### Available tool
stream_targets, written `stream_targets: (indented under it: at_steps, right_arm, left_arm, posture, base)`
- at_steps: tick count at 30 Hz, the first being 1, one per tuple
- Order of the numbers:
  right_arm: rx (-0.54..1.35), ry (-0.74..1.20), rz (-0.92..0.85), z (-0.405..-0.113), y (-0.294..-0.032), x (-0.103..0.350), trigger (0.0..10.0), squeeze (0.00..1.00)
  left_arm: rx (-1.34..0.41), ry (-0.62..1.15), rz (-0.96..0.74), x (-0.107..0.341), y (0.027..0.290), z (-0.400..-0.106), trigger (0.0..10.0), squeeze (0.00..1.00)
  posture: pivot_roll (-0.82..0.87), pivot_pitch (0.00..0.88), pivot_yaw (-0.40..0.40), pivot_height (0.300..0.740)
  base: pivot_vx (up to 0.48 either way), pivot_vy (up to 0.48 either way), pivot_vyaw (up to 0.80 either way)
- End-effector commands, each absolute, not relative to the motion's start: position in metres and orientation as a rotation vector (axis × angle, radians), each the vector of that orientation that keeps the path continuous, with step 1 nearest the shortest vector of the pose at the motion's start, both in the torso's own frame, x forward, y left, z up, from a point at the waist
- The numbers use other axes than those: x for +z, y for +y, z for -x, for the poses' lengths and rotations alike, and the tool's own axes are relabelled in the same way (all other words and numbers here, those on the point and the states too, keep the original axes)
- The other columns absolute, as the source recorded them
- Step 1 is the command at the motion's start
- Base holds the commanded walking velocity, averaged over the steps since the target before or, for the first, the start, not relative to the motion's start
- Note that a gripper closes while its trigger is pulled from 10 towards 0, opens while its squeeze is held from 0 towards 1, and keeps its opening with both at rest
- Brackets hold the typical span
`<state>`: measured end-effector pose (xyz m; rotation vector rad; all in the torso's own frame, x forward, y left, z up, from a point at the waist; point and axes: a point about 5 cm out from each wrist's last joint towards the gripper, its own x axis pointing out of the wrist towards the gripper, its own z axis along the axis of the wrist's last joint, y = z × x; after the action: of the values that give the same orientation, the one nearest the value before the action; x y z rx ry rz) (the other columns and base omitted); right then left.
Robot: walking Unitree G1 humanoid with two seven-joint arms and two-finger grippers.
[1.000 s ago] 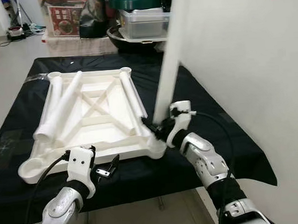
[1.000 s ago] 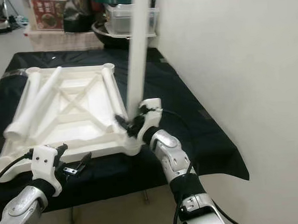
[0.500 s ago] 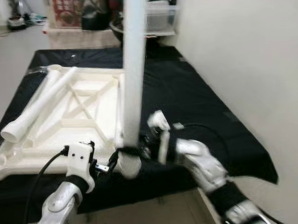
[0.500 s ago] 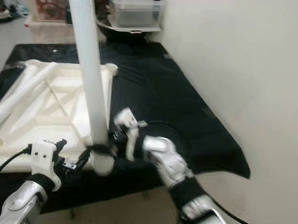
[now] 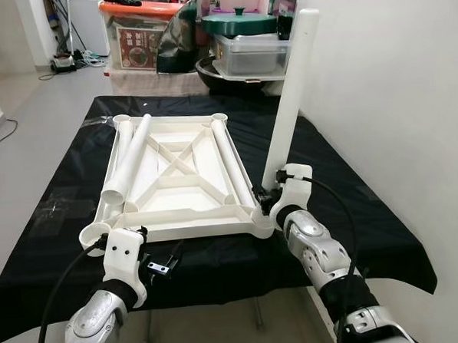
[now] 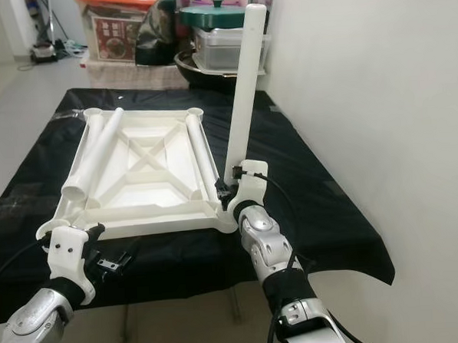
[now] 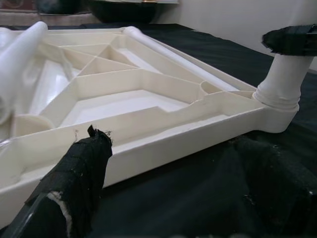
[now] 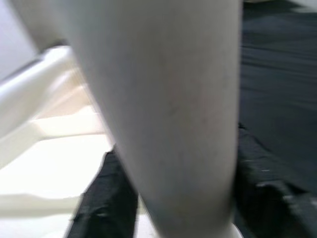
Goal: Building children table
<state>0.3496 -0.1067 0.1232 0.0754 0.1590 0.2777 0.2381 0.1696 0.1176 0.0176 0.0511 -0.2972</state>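
Note:
A white children's table top [image 5: 175,170] lies upside down on a table covered in black cloth [image 5: 346,211]. A white table leg [image 5: 290,99] stands upright with its foot in the near right corner socket [image 7: 277,106]. My right gripper [image 5: 267,200] is shut on the table leg's lower end, and its black fingers [image 8: 106,198] flank the leg in the right wrist view. Loose legs lie in the upturned top, two at the left [image 5: 132,157] and one at the right [image 5: 228,160]. My left gripper [image 5: 163,264] is open just in front of the top's near edge [image 7: 148,148], holding nothing.
A white wall [image 5: 393,78] runs close along the right of the table. Beyond the far end stand storage boxes [image 5: 138,46], a clear tub [image 5: 250,55] and a green pot [image 5: 238,23]. Grey floor [image 5: 27,128] lies to the left.
The camera swung and settled. The leg in my right gripper stayed standing in the near right socket. The left gripper stayed at the front edge.

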Motion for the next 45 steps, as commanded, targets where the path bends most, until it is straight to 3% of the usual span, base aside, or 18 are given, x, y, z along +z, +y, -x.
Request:
stream_targets:
  at_steps: [1,3,4,14,17,18,22,24,25,27,29,31,32,38,39,42,43,45]
  right_arm:
    - [0.396,0.087,-0.094,-0.348,-0.092,0.134,10.0,1.00]
    - [0.535,0.050,-0.151,-0.348,-0.080,0.146,10.0,1.00]
    - [0.651,0.003,-0.144,-0.346,-0.074,0.156,10.0,0.00]
    - [1.362,0.019,0.037,-0.294,-0.059,0.158,10.0,0.00]
    - [1.395,0.034,0.050,-0.289,-0.059,0.154,10.0,0.00]
    - [1.405,0.042,0.031,-0.286,-0.059,0.151,0.0,0.00]
    - [1.190,0.052,0.040,-0.304,-0.060,0.143,0.0,0.00]
    - [0.919,0.086,0.015,-0.326,-0.068,0.138,0.0,0.00]
    - [0.550,0.144,-0.015,-0.349,-0.089,0.130,0.0,0.00]
    - [0.550,0.144,-0.015,-0.349,-0.089,0.130,0.0,0.00]
    - [0.123,0.243,-0.048,-0.359,-0.125,0.115,0.0,0.00]
    - [0.044,0.262,-0.047,-0.358,-0.133,0.112,0.0,0.00]
    - [0.101,0.265,-0.052,-0.354,-0.127,0.112,10.0,0.00]
    - [0.445,0.092,-0.045,-0.343,-0.093,0.136,10.0,0.00]
    - [0.520,0.065,-0.074,-0.341,-0.089,0.140,10.0,1.00]
    - [0.592,0.063,-0.109,-0.340,-0.085,0.144,10.0,1.00]
    - [0.727,0.043,-0.117,-0.338,-0.077,0.151,10.0,0.00]
    - [0.883,0.032,-0.115,-0.332,-0.071,0.158,10.0,0.00]
  left_arm:
    - [-0.307,0.053,-0.016,0.117,0.168,-0.239,10.0,0.00]
    - [-0.306,0.052,-0.016,0.118,0.169,-0.239,10.0,0.00]
    - [-0.306,0.052,-0.016,0.118,0.169,-0.240,10.0,0.00]
    - [-0.303,0.046,-0.014,0.118,0.170,-0.241,10.0,0.00]
    - [-0.302,0.045,-0.013,0.118,0.170,-0.241,10.0,0.00]
    - [-0.301,0.044,-0.012,0.118,0.170,-0.241,10.0,0.00]
    - [-0.301,0.043,-0.010,0.119,0.170,-0.240,10.0,0.00]
    - [-0.302,0.043,-0.010,0.119,0.170,-0.239,10.0,0.00]
    - [-0.305,0.043,-0.009,0.119,0.169,-0.240,10.0,0.00]
    - [-0.305,0.043,-0.009,0.119,0.169,-0.240,10.0,0.00]
    - [-0.309,0.042,-0.007,0.119,0.169,-0.240,10.0,0.00]
    - [-0.309,0.042,-0.007,0.119,0.168,-0.240,10.0,0.00]
    - [-0.309,0.041,-0.007,0.119,0.168,-0.240,10.0,0.00]
    - [-0.308,0.039,-0.006,0.120,0.168,-0.240,10.0,0.00]
    - [-0.309,0.038,-0.006,0.120,0.168,-0.240,10.0,0.00]
    - [-0.309,0.038,-0.006,0.120,0.168,-0.240,10.0,0.00]
    - [-0.309,0.037,-0.005,0.120,0.168,-0.240,10.0,0.00]
    - [-0.309,0.037,-0.004,0.120,0.168,-0.240,10.0,0.00]
  posture:
    - [0.15,0.000,-0.132,0.740]
    - [0.15,0.000,-0.132,0.740]
    - [0.16,0.000,-0.132,0.740]
    - [0.16,0.000,-0.143,0.740]
    - [0.16,0.000,-0.143,0.740]
    - [0.17,0.000,-0.147,0.740]
    - [0.16,0.000,-0.139,0.740]
    - [0.15,0.000,-0.137,0.740]
    - [0.15,0.000,-0.137,0.740]
    - [0.15,0.000,-0.137,0.740]
    - [0.16,0.000,-0.135,0.740]
    - [0.16,0.000,-0.135,0.740]
    - [0.16,0.000,-0.135,0.740]
    - [0.15,0.000,-0.133,0.740]
    - [0.15,0.000,-0.136,0.740]
    - [0.15,0.000,-0.136,0.740]
    - [0.15,0.000,-0.137,0.740]
    - [0.15,0.000,-0.137,0.740]
  base:
    - [0.000,0.000,0.00]
    - [0.000,0.000,0.00]
    - [0.000,0.000,0.00]
    - [0.000,0.000,0.00]
    - [0.000,0.000,0.00]
    - [0.000,0.000,0.00]
    - [0.000,0.000,0.00]
    - [0.000,0.000,0.00]
    - [0.000,0.000,0.00]
    - [0.000,0.000,0.00]
    - [0.000,0.000,0.00]
    - [0.000,0.000,0.00]
    - [0.000,0.000,0.00]
    - [0.000,0.000,0.00]
    - [0.000,0.000,0.00]
    - [0.000,0.000,0.00]
    - [0.000,0.000,0.00]
    - [0.000,0.000,0.00]
